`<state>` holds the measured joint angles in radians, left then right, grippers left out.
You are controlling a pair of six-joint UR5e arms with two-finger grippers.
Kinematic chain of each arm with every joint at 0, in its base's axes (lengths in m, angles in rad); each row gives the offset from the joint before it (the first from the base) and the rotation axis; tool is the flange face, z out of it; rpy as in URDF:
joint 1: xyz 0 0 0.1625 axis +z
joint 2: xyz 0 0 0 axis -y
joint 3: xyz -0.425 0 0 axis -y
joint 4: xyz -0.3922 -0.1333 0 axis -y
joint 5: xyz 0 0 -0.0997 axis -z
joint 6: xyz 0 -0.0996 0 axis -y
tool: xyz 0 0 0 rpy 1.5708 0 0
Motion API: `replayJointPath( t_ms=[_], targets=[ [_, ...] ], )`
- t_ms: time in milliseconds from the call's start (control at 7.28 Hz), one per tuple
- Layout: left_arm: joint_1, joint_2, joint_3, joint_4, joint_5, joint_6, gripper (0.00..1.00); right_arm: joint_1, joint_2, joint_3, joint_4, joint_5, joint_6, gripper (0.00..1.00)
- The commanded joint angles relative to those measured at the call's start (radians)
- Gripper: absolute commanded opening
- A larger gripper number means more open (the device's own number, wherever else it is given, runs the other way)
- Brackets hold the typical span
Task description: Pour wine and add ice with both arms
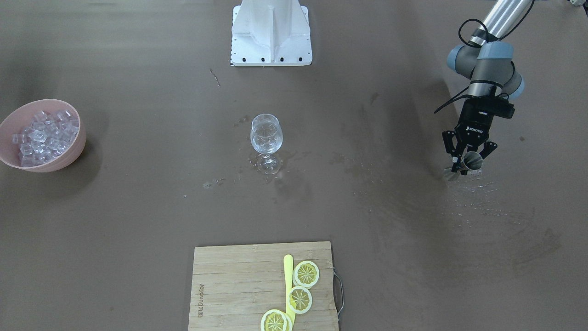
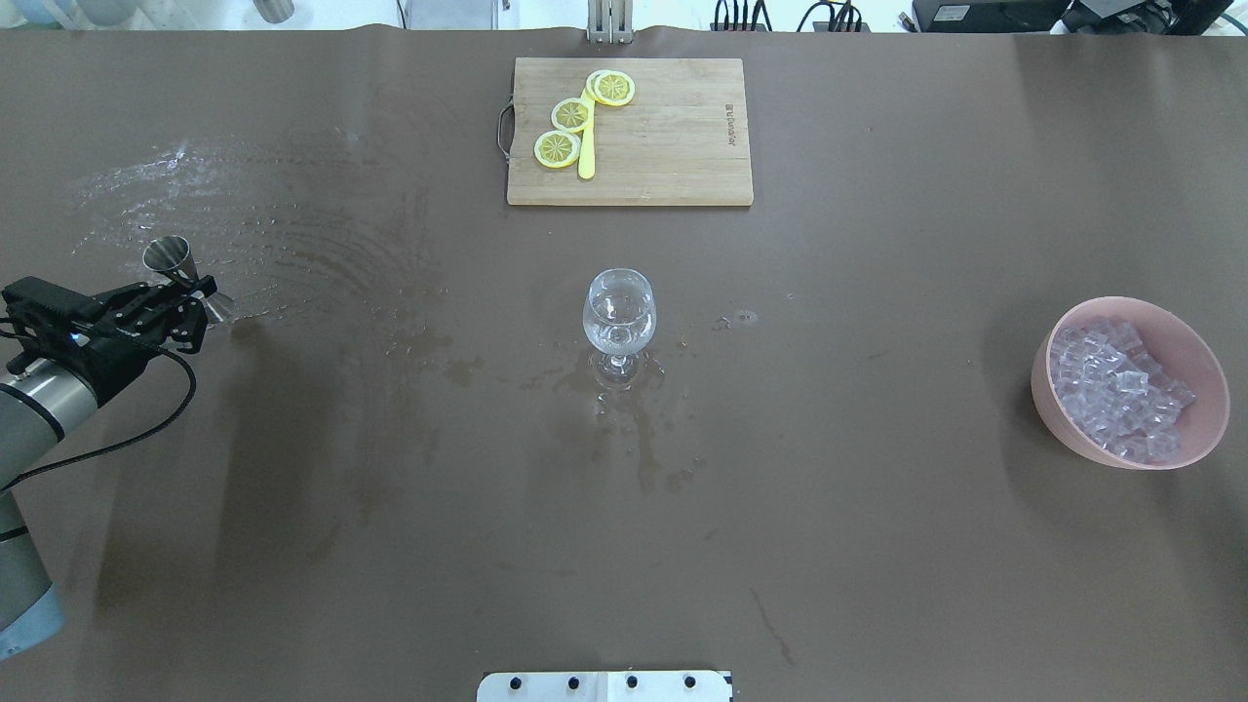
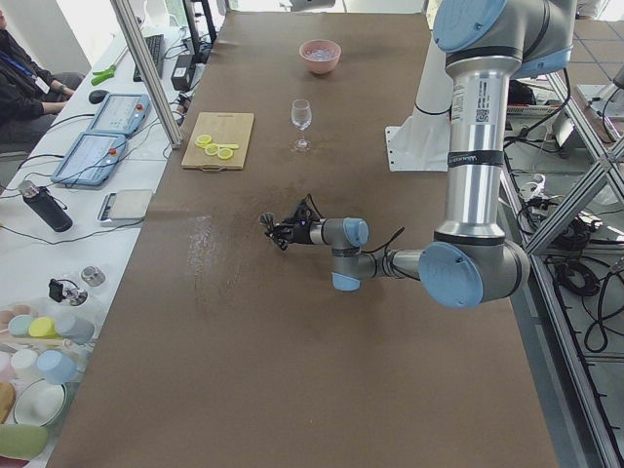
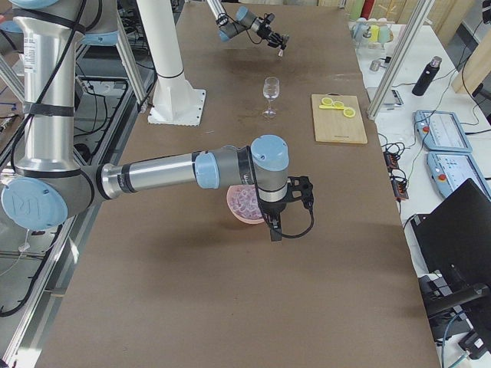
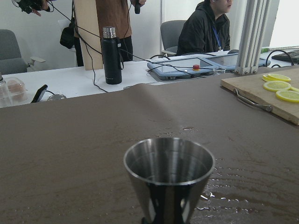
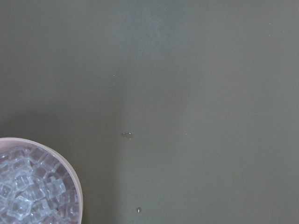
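The clear wine glass [image 1: 266, 138] stands upright mid-table, also in the overhead view [image 2: 618, 312]. A pink bowl [image 2: 1058, 409] holds many clear ice cubes [image 2: 1121, 390]; it sits at the view's left in the front view [image 1: 79, 142]. My left gripper [image 2: 198, 292] lies low at the table's left end, shut on the waist of a steel jigger [image 2: 174, 255]; the jigger shows at the bottom middle of the left wrist view [image 5: 169, 179]. My right gripper [image 4: 272, 232] points down just beside the bowl [image 4: 244, 203]; I cannot tell if it is open. The right wrist view shows ice [image 6: 28, 191] at its lower left.
A wooden cutting board [image 2: 673, 136] with four lemon slices [image 2: 570, 114] and a yellow knife [image 2: 586, 156] lies at the far edge. Wet streaks [image 2: 244, 195] cover the table near the jigger and around the glass. The white base block [image 1: 271, 32] stands at the robot's side.
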<state>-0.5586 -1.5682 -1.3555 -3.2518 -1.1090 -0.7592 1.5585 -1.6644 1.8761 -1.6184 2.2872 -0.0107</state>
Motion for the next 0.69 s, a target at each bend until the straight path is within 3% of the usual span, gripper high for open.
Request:
replayJointPath(
  t_ms=[0, 550],
  targets=[
    [0.0, 0.001, 0.006, 0.0, 0.0, 0.043, 0.4, 0.0, 0.0, 0.0, 0.002, 0.0, 0.0, 1.0],
    [0.0, 0.001, 0.004, -0.008, -0.003, 0.09, 0.61, 0.0, 0.0, 0.0, 0.0, 0.0, 0.0, 1.0]
  ],
)
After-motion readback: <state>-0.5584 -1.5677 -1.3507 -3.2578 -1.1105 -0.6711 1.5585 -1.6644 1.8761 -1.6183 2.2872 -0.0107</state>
